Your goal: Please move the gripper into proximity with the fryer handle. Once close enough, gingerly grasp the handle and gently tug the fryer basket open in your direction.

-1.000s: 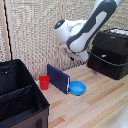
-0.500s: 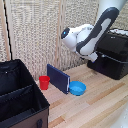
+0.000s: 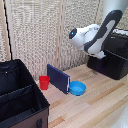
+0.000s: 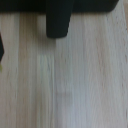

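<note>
The white arm [image 3: 92, 37] hangs just beside the black fryer [image 3: 112, 60] on the bench [image 3: 100, 107]. The gripper is open. The wrist view shows the fryer handle [image 4: 59, 20] above the wood.

Soft, even daylight fills the room, bright without harsh glare. The pale wooden tabletop [image 3: 100, 107] looks washed out towards five o'clock in the exterior view. The white-and-grey robot arm [image 3: 95, 37] is free of motion blur, its edges clean. Up close, the wrist view is wholly out of focus: the black stubby fryer handle [image 4: 59, 20] is a soft-edged blob with a faint shadow beneath.
</note>
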{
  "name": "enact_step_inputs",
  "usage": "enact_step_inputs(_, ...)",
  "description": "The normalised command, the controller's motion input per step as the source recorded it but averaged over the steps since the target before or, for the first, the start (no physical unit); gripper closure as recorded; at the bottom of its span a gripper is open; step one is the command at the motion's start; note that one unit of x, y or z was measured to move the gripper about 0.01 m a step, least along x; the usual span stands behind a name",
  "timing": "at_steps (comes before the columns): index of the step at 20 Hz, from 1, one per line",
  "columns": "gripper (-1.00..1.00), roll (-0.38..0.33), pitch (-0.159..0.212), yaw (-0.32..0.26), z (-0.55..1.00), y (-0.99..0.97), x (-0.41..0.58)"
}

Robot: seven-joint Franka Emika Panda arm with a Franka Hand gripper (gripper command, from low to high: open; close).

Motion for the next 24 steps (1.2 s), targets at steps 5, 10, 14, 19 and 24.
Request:
enact_step_inputs(5,-1.0,-0.013,-0.014,0.19,-0.04,-0.62,-0.166)
enact_step_inputs(10,-1.0,0.0,-0.011,0.196,-0.03,-0.65,-0.079)
enact_step_inputs(14,-1.0,0.007,-0.053,0.224,-0.12,-0.56,0.056)
enact_step_inputs(19,1.0,-0.009,-0.039,0.149,-0.09,-0.25,0.211)
enact_step_inputs(24,1.0,0.003,-0.005,0.017,-0.04,-0.03,0.081)
